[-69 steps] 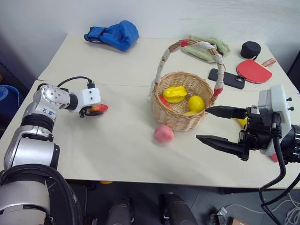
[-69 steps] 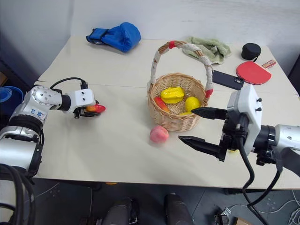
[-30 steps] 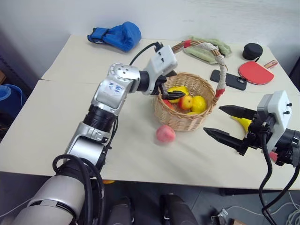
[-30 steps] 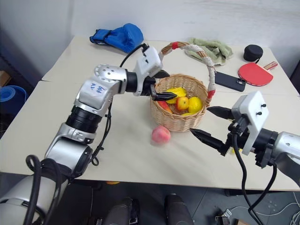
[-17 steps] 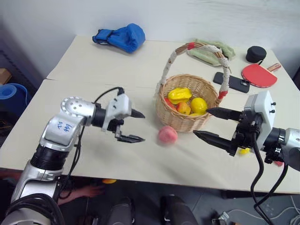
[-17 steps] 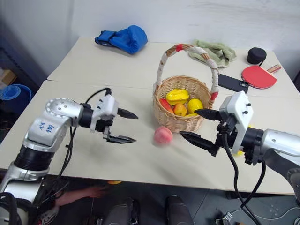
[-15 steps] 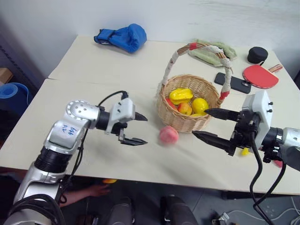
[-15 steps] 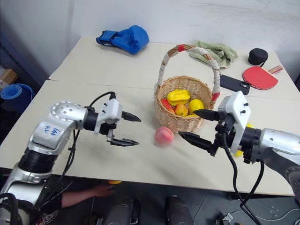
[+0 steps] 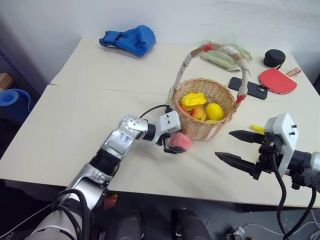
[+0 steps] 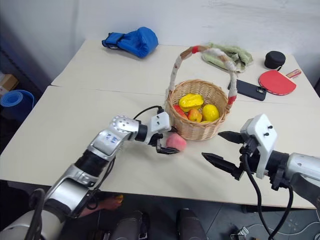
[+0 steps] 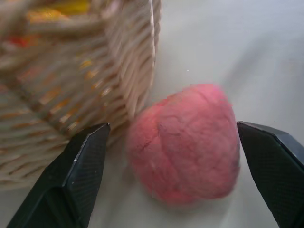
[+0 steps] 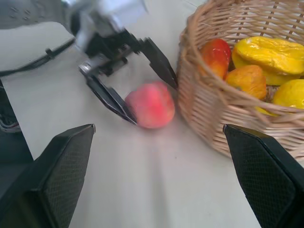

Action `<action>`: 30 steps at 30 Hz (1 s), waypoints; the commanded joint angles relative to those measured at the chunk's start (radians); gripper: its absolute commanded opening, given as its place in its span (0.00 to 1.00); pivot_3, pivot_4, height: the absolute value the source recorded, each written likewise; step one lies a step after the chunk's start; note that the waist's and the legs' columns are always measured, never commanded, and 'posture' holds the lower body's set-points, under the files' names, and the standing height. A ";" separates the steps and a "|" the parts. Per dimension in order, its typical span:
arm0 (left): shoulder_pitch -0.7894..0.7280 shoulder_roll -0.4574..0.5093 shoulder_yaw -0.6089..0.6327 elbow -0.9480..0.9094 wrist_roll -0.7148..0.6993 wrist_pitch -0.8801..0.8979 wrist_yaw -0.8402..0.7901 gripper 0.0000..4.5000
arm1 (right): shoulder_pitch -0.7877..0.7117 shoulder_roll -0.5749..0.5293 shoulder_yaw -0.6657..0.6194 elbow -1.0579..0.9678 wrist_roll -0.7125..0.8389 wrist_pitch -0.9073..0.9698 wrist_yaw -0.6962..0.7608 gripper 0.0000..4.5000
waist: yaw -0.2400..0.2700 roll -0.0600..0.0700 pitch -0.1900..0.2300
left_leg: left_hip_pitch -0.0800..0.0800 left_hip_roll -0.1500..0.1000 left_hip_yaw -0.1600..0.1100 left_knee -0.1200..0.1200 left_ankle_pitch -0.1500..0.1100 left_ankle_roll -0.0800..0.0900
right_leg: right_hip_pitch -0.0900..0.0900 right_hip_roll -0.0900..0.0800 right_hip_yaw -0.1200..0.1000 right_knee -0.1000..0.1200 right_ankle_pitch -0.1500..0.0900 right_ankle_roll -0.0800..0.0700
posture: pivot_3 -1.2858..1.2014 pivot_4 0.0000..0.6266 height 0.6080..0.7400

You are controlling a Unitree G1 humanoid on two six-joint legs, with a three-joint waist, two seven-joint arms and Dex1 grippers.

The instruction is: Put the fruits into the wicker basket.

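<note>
Moved: left claw [image 10: 167,143] came across from left of the basket [image 10: 186,131] to the peach [image 10: 176,142].
Left claw: wide, one finger each side of peach, not squeezing.
Right claw [image 10: 224,148]: wide, empty.
Peach: on table [image 10: 60,125], just beside basket.

Silver-jointed left arm [image 9: 122,140], white wrist housings, black cables, black tapered fingers [image 11: 76,180].

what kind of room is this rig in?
Probably a lab or office used as a test space, not a home: plain tables against a bare wall, with unrelated props like a blue boxing glove, a table tennis paddle and a phone.
</note>
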 commanded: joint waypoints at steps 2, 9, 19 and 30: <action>-0.038 -0.032 -0.020 0.098 0.049 -0.094 0.006 0.99 | -0.015 -0.024 -0.039 -0.043 0.032 -0.006 -0.027 1.00 | 0.000 0.000 0.000 | 0.001 0.000 0.000 -0.001 0.000 0.000 | 0.000 0.000 0.000 0.000 0.000 0.000 | 0.52 0.24 1.00; -0.029 -0.024 0.023 0.078 0.042 -0.092 -0.004 0.64 | -0.023 -0.009 0.003 -0.024 -0.003 -0.035 -0.036 1.00 | 0.003 0.000 0.000 | 0.000 0.000 0.000 -0.001 0.000 0.000 | 0.000 0.000 0.000 0.000 0.000 0.000 | 0.52 0.24 1.00; 0.067 0.134 0.176 -0.292 -0.226 0.061 -0.229 0.39 | -0.063 0.019 0.125 0.013 -0.085 -0.088 0.002 1.00 | 0.000 0.000 0.000 | 0.001 0.001 -0.001 -0.002 0.001 -0.002 | 0.000 0.000 -0.001 0.000 0.000 0.000 | 0.52 0.24 1.00; -0.309 -0.115 0.268 0.053 -0.179 0.136 0.144 0.39 | -0.109 0.056 0.175 0.053 -0.169 -0.124 0.002 1.00 | 0.008 0.000 0.000 | -0.001 -0.002 -0.003 0.000 0.000 0.001 | 0.003 0.000 -0.001 -0.004 0.001 0.003 | 0.52 0.24 1.00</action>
